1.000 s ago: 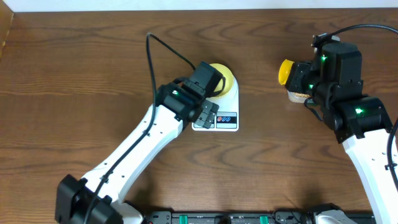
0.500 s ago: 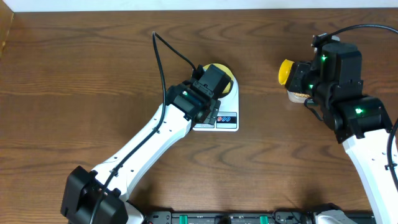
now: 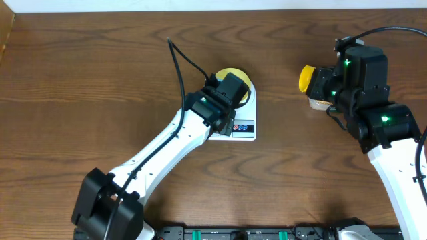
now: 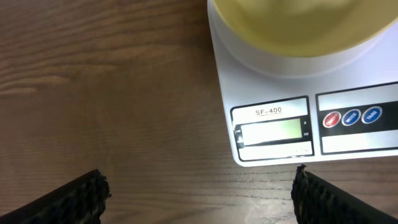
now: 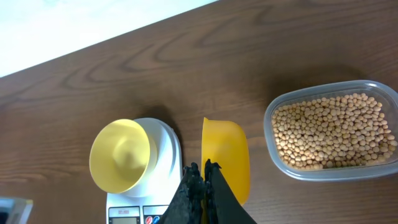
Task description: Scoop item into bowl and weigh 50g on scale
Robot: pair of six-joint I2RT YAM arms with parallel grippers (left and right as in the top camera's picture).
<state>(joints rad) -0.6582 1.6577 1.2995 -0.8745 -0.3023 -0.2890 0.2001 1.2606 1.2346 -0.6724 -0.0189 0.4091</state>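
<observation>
Right tool [image 5: 200, 171]: pressed together, apparently pinching yellow spoon [image 5: 225, 158] | beans [image 5: 329, 130]: in clear tub [image 5: 271, 127] beside spoon head, rightward; right arm nearer | bowl [image 5: 120, 155]: empty, on scale [image 5: 169, 146], leftward | left tool [image 4: 199, 190]: spread above scale front

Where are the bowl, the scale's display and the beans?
bowl [image 5: 120, 155], right wrist view, its empty inside.
scale display [image 4: 272, 130], left wrist view, middle of the LCD.
beans [image 5: 329, 130], right wrist view, middle of the heap.

The pale-yellow bowl [image 4: 298, 25] is sitting on the white scale [image 4: 267, 84]. The left gripper [image 4: 199, 198] is hovering over the wooden table [image 4: 112, 93], fingers spread wide.
</observation>
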